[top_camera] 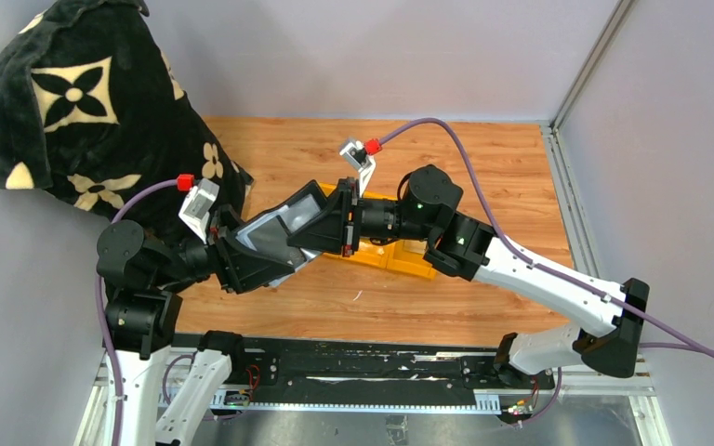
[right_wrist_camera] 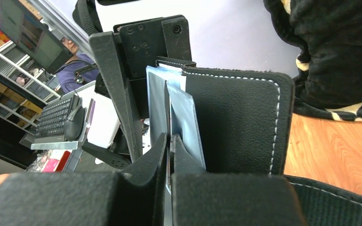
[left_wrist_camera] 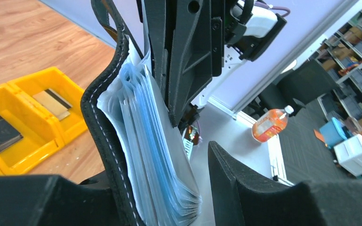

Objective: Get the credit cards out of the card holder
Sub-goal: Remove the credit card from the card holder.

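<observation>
Meanwhile, above the wooden table (top_camera: 483, 167), the left gripper (left_wrist_camera: 165, 174) stands partly open around the raised black card holder (right_wrist_camera: 235, 122), with a gap beside one finger. The right gripper (right_wrist_camera: 169, 141) is pinched tight on a thin leaf among the holder's clear sleeves (left_wrist_camera: 141, 141). A tan, dark-striped credit card (left_wrist_camera: 52, 101) lies in the yellow bin (left_wrist_camera: 70, 126).
</observation>
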`<move>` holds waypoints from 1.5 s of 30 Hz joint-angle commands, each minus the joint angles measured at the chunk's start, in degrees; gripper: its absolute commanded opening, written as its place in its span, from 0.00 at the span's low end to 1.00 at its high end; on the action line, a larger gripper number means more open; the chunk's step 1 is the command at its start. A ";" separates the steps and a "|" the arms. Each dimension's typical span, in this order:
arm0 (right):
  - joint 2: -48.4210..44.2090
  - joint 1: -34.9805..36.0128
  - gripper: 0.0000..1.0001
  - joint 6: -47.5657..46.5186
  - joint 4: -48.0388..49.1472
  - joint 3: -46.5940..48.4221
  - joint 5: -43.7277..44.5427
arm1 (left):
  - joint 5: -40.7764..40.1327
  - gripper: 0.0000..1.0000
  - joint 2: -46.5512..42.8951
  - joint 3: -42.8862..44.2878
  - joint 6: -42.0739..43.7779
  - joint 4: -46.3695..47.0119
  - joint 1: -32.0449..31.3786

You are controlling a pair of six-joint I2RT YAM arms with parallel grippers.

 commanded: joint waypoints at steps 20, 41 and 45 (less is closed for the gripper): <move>-7.24 -2.98 0.01 7.90 15.90 -15.75 -2.30 | 10.76 0.21 1.06 5.83 -0.58 0.38 -1.08; -8.01 -3.59 0.00 13.08 28.82 -18.46 -7.81 | 8.70 0.10 1.37 6.06 -0.05 -0.63 -1.08; -8.67 -3.61 0.00 12.97 29.09 -19.14 -7.87 | 8.14 0.10 1.64 6.06 -0.29 -0.72 -1.08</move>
